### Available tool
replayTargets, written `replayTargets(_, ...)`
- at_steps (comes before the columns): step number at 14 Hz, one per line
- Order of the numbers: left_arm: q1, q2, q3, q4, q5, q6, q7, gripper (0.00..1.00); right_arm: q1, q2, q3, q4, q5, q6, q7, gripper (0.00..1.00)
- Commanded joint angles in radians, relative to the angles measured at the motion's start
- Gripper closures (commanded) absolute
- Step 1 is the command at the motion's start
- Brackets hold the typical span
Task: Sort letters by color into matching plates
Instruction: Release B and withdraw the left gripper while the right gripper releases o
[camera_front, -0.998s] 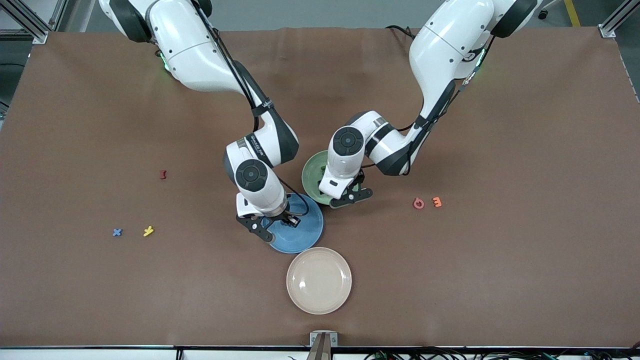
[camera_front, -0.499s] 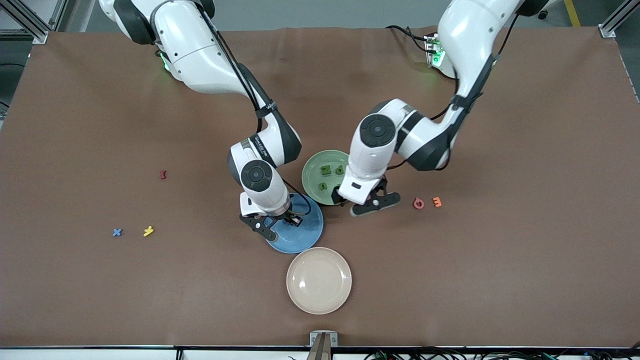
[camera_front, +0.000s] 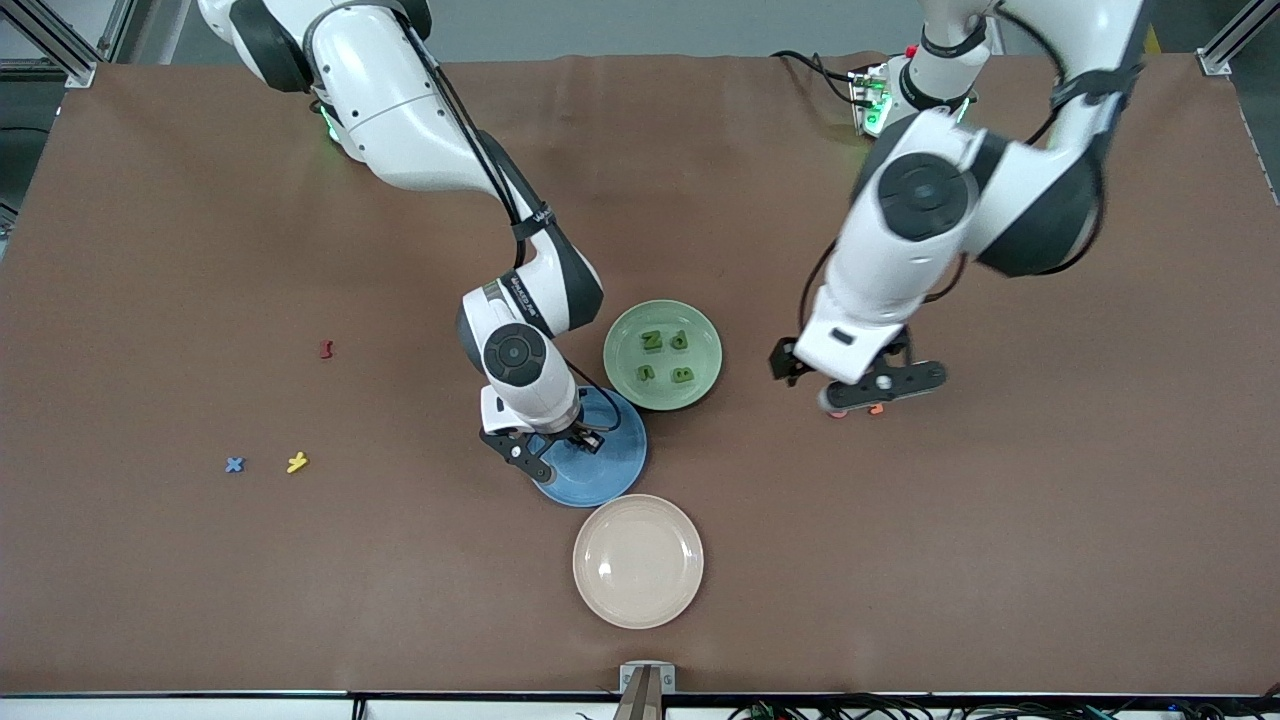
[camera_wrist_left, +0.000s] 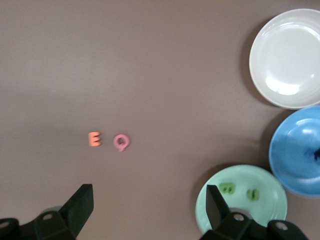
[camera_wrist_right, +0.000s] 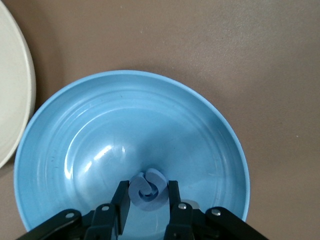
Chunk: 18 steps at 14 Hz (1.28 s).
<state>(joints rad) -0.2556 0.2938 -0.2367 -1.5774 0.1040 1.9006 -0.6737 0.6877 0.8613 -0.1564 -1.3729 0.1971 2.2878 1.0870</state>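
blue letter held low over the blue plate

right gripper (camera_wrist_right: 146, 212) pinches a curled blue letter (camera_wrist_right: 147, 188), the blue plate (camera_wrist_right: 90, 135) bowl directly under it; left gripper (camera_wrist_left: 148, 212) spread, empty, over bare table beside the green plate (camera_front: 700, 330)

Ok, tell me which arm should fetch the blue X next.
Right, once it drops its blue letter into the blue plate: the blue X lies toward its end. The left gripper hangs open over the orange pieces.

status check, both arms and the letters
Right gripper shut on blue letter over blue plate. Left gripper open, over bare table. Four green letters in green plate. Blue x unsorted.
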Motion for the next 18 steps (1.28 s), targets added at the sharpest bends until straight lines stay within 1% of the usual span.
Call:
replayTargets(1, 0.088, -0.126, -0.009, -0.084, -0.052, -0.06, 0.144, 0.01, 0.007, 0.008, -0.005, 0.009, 0.019, 0.002, 0.01, 0.99)
replayTargets(5, 0.261, -0.238, -0.009, -0.134, -0.098, -0.146, 0.414, 0.01, 0.012, 0.01, -0.005, 0.009, 0.019, 0.002, 0.01, 0.99)
replayTargets(8, 0.387, -0.28, -0.007, -0.135, -0.098, -0.189, 0.61, 0.01, 0.013, 0.01, -0.005, 0.011, 0.019, 0.002, 0.014, 0.98)
replayTargets(9, 0.41, -0.295, -0.007, -0.135, -0.098, -0.19, 0.641, 0.01, 0.013, 0.008, -0.005, 0.014, 0.021, 0.002, 0.017, 0.98)
replayTargets(11, 0.437, -0.305, -0.006, -0.119, -0.098, -0.187, 0.657, 0.01, 0.018, 0.008, -0.005, 0.014, 0.021, 0.002, 0.017, 0.98)
replayTargets(15, 0.441, -0.259, 0.004, 0.005, -0.096, -0.183, 0.657, 0.01, 0.019, 0.008, -0.005, 0.017, 0.021, 0.001, 0.024, 0.98)
replayTargets(17, 0.443, -0.255, 0.004, 0.023, -0.093, -0.183, 0.657, 0.01, 0.019, 0.008, -0.005, 0.017, 0.021, 0.001, 0.024, 0.9)
replayTargets(18, 0.443, -0.255, 0.004, 0.025, -0.095, -0.183, 0.658, 0.01, 0.019, 0.008, -0.005, 0.017, 0.021, -0.001, 0.022, 0.8)
